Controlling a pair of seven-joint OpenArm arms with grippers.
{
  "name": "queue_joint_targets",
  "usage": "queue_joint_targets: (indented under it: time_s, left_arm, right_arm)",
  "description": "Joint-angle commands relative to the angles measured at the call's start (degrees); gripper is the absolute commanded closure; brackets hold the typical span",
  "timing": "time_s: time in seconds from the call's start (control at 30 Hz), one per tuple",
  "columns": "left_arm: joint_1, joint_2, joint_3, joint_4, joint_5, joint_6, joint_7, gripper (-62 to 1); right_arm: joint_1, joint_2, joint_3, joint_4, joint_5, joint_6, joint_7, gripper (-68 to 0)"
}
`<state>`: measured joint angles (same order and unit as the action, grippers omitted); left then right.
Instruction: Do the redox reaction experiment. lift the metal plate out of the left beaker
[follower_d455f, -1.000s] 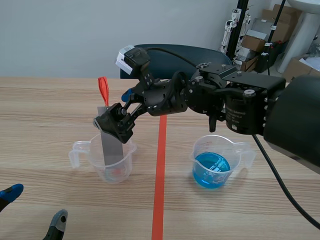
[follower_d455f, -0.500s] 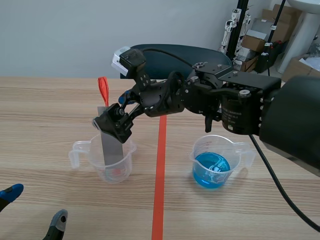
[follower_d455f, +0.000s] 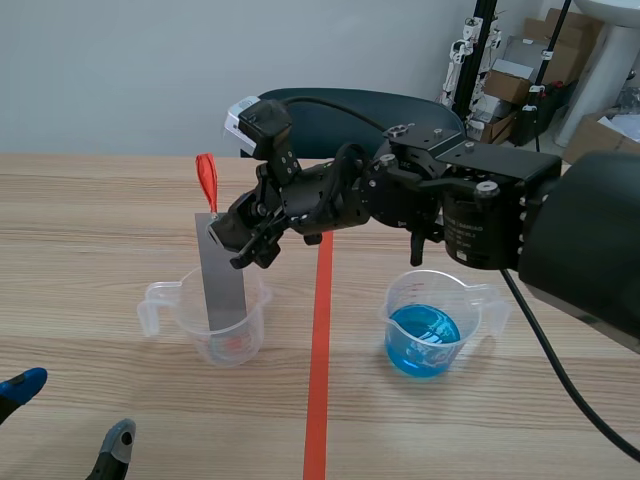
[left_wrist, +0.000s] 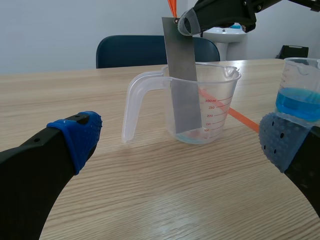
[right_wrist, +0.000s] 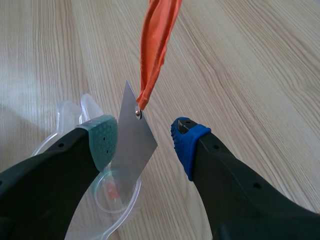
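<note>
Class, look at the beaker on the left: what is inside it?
The metal plate stands in the left beaker, its top and orange ribbon sticking out. A reddish patch shows at the bottom; the plate hides what lies behind it.

Right pincer (right_wrist: 145, 140) raised, closing; left pincer (left_wrist: 181, 139) low, spread.

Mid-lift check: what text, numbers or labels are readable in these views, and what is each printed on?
"250": red graduation on the left beaker.
"200": same red scale, just below.
Remaining graduations on that scale: too small to read.
White label and cardboard boxes: too blurred to read.
</note>
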<state>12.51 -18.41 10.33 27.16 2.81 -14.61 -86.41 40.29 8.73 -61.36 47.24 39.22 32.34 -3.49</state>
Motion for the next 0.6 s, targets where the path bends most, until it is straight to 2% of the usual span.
queue_joint_targets:
  time_s: [0.0,0.37,0.57]
  left_arm:
    - [0.00,-0.37,-0.37,0.66,-0.42,0.07,-2.62,-62.3]
    - [0.00,-0.35,-0.37,0.66,-0.42,0.07,-2.62,-62.3]
    - [0.00,-0.35,-0.37,0.66,-0.42,0.07,-2.62,-62.3]
  right_arm:
    - [1.64,-0.68,0.15,0.94,-0.26,0.20,1.05,-23.6]
    - [1.64,-0.66,0.15,0.94,-0.70,0.24,1.33,-1.4]
    - [1.66,-0.66,0.15,0.96,-0.70,0.70,1.31,-0.4]
